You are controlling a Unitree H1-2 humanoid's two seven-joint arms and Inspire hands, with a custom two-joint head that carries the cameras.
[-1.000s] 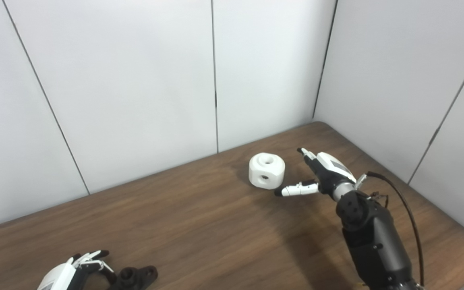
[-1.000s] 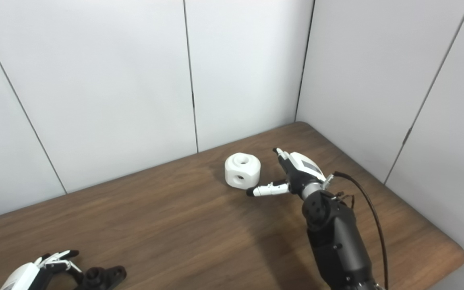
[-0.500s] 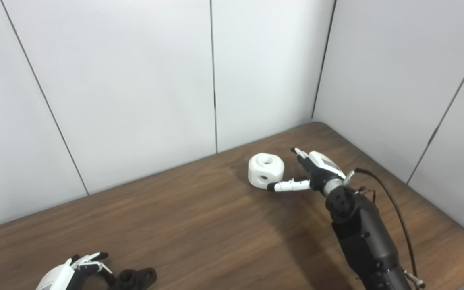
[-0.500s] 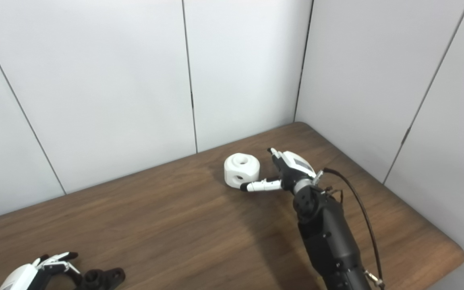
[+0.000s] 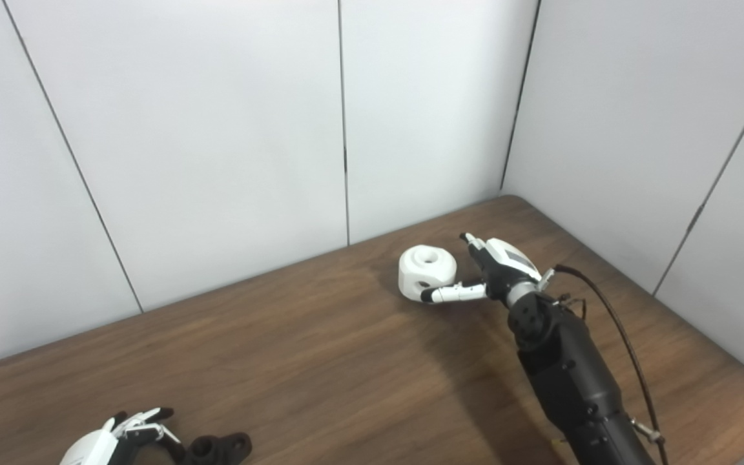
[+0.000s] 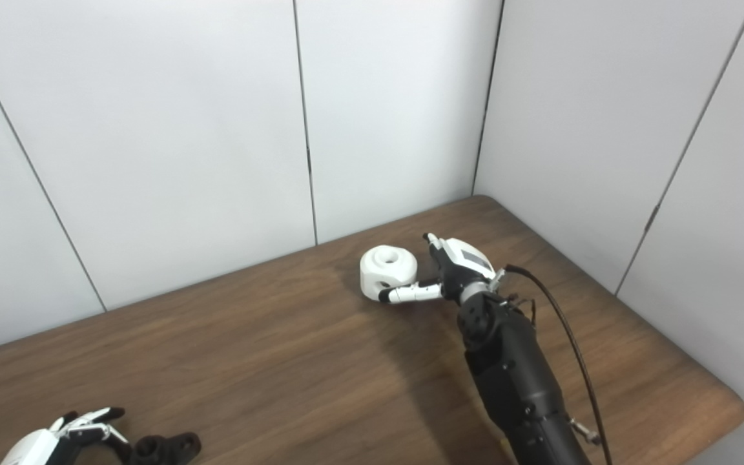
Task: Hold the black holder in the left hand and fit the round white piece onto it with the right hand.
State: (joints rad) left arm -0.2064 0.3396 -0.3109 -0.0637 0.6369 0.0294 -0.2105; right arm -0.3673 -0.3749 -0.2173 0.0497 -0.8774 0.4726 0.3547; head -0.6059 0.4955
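The right hand (image 5: 498,274) has closed in on the round white piece (image 5: 426,272) at the table's (image 5: 320,361) far side, fingers (image 5: 448,294) spread to cup it, while the left hand (image 5: 110,442), fingers loosely apart, waits just beside the black holder (image 5: 220,447).

One white piece (image 5: 426,272) — one black holder (image 5: 218,447) — two hands.

right hand (image 5: 498,274) — beside white piece (image 5: 425,270)

no readable txt or labels
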